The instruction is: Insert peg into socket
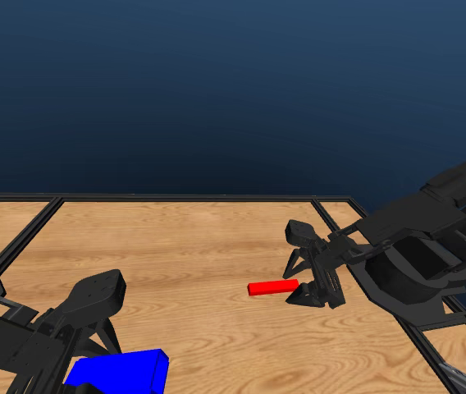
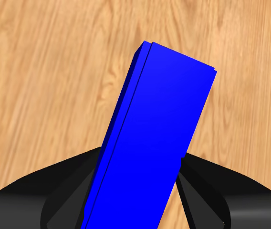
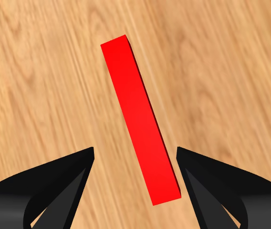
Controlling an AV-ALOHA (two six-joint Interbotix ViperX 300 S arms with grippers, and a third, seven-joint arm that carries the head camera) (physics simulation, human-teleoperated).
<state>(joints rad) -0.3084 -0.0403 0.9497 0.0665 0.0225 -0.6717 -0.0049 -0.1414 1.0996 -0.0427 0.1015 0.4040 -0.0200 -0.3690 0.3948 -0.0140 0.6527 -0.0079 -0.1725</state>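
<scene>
Left hand (image 1: 93, 361): closed on the socket (image 1: 121, 369); in the left wrist view the blue block (image 2: 150, 143) stands tilted between the two black jaws, both pressed against its sides.
Left hand, hidden parts: in the head view only the wrist housing and the upper links show clearly; the fingertips are lost behind the block and the picture's lower edge.
Socket place: at about 7 o'clock in the head view, over the near part of the tabletop (image 1: 200, 246); whether it touches the wood cannot be told.
Socket, cut off: its lower end runs out of the head view, and in the wrist view its near end leaves the frame; the hollow end is not visible in any view.
Right hand (image 1: 303, 283): open, jaws spread apart with the peg (image 1: 273, 287) between them; the right wrist view shows a gap of bare wood on one side and one jaw (image 3: 192, 176) just beside the bar, contact unclear.
Peg place: lying flat on the tabletop, at about 5 o'clock from the centre of the head view, well apart from the socket.
Peg, hidden part: its end toward the right hand is covered by the fingers in the head view; the right wrist view shows the whole bar (image 3: 140, 119), set at a slant across the jaws.
</scene>
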